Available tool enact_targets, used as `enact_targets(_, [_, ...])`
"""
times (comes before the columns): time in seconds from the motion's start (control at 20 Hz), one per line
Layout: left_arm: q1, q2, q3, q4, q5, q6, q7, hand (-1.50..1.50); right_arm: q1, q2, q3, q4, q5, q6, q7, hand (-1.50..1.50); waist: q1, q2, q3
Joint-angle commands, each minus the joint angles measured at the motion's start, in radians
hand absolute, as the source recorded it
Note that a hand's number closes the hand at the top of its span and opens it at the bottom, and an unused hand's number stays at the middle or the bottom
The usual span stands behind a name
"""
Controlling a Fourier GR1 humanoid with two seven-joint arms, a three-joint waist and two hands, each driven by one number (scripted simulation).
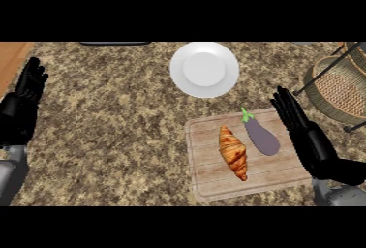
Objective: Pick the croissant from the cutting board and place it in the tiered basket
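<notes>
Head view: the croissant (234, 152) lies on the wooden cutting board (214, 186), left of the board's middle, its length running from the upper edge toward the lower right. Just beside it on the right lies a purple eggplant (260, 136) with a green stem, close to the croissant but apart from it. The board sits on the speckled brown desk (114, 131).

The right hand (307, 135) shows above the board's right edge, just right of the eggplant. Its fingers (284, 105) are straight and held close together, pointing up and to the left; they hold nothing, and whether they touch the board I cannot tell.

The left hand (22, 109) rests at the view's left edge, well apart from the board, fingers straight and up, empty.

A white plate (205, 69) stands on the desk above the board. The tiered basket (342, 87), woven with dark metal legs, shows at the upper right edge, near the right hand's fingertips but apart from them.
</notes>
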State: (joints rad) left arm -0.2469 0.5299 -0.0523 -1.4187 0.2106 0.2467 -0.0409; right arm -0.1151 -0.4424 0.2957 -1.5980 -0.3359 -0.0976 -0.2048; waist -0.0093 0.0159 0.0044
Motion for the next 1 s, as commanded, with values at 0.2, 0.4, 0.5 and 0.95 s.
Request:
enact_targets(0.2, [0.177, -0.144, -0.103, 0.074, -0.024, 0.055, 0.056, 0.0, -0.147, -0.142, -0.031, -0.133, 0.363, -0.243, 0.064, 1.5, 0.006, -0.029, -0.015])
enact_targets(0.4, [0.257, -0.194, -0.119, 0.094, 0.003, 0.059, 0.057, 0.0, -0.062, -0.06, -0.249, -0.053, 0.393, -0.577, 0.176, -1.5, -0.055, -0.034, -0.011])
enact_targets(0.5, [0.28, -0.239, -0.153, 0.09, -0.019, 0.084, 0.038, 0.0, -0.017, 0.027, -0.188, -0.149, 0.47, -0.689, 0.163, -1.5, -0.034, -0.031, -0.008])
enact_targets(0.95, [0.293, -0.257, -0.183, 0.047, -0.06, 0.1, 0.047, 0.0, 0.222, -0.049, 0.089, -0.418, 0.902, -0.57, 0.55, -1.5, -0.015, -0.023, -0.013])
